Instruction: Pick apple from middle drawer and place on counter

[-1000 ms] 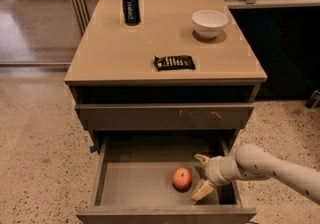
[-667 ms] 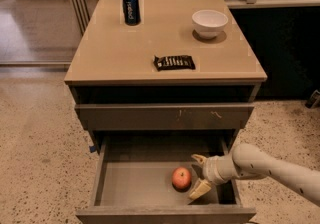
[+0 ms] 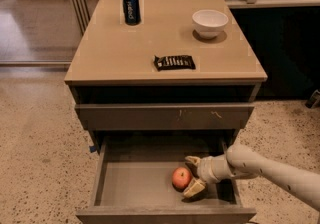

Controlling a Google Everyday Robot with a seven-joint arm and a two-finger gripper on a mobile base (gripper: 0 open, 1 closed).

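The small red-orange apple lies on the floor of the pulled-out middle drawer, right of its centre. My gripper reaches in from the right on a pale arm; its open fingers stand on the apple's right side, one behind it and one in front, at or very near its skin. The tan counter is the top of the cabinet above.
On the counter stand a blue can at the back left, a white bowl at the back right and a dark snack bar near the front. A scratched drawer front sits above the open drawer. Speckled floor surrounds the cabinet.
My gripper has moved a little left, closer onto the apple. The apple has stayed in place.
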